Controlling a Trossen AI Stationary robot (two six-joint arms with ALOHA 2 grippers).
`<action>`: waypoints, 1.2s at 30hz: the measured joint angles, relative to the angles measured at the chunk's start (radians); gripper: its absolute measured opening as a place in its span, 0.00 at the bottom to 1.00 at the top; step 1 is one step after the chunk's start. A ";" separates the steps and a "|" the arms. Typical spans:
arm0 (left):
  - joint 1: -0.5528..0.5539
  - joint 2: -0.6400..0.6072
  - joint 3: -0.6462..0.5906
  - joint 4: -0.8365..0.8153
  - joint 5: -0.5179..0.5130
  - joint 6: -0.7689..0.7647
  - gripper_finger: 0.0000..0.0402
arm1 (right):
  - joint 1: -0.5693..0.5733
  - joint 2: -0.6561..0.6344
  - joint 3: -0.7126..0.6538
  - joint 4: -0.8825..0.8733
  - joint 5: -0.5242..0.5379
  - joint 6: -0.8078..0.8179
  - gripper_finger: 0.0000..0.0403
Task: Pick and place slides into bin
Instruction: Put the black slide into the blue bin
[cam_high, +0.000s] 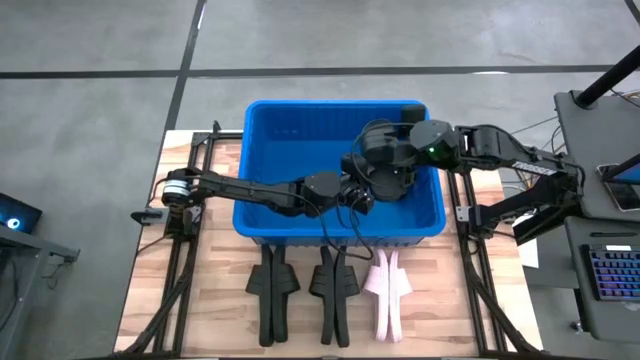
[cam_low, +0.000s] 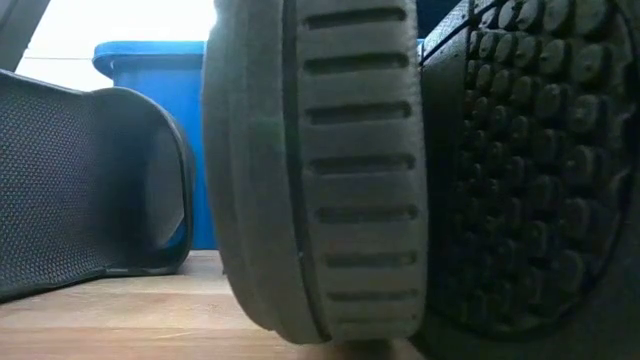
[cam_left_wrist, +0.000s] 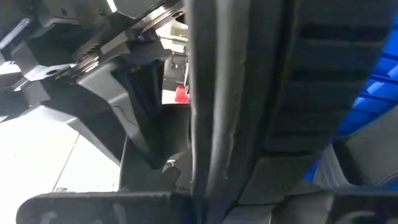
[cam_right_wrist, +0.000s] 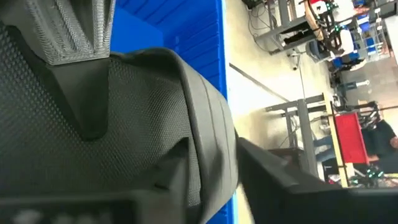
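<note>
High view first: both my arms meet over the large bright blue ribbed plastic bin (cam_high: 262, 160) in the upper middle of the frame, my left gripper (cam_high: 357, 196) reaching in from the left and my right gripper (cam_high: 385, 180) from the right, so that whatever I carry hangs above the tub and not the table. Below the bin, three pairs of foam slides wait on edge on the wood: two black pairs (cam_high: 272, 290) and one pale pink pair (cam_high: 388, 288), lined up for easy reach. Low view shows only those slides close up, a ribbed black sole (cam_low: 350, 170) filling the centre with the blue bin wall behind at upper left. Left wrist view has a black ribbed slide (cam_left_wrist: 261, 106) running between my fingers, clamped narrow on it. Right wrist view shows a textured black strap (cam_right_wrist: 124, 124) pressed against my fingers above the blue wall; I cannot tell whether that grip is closed.
</note>
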 joint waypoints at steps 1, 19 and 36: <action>0.000 0.000 0.000 0.001 0.000 0.000 0.17 | 0.000 -0.001 0.000 0.000 0.000 0.003 0.19; 0.003 -0.031 0.002 -0.020 0.005 -0.433 0.32 | -0.002 -0.031 0.000 0.007 0.014 0.003 0.02; -0.010 -0.186 0.000 -0.172 0.031 -0.820 0.64 | -0.054 -0.059 -0.008 -0.002 0.037 -0.081 0.02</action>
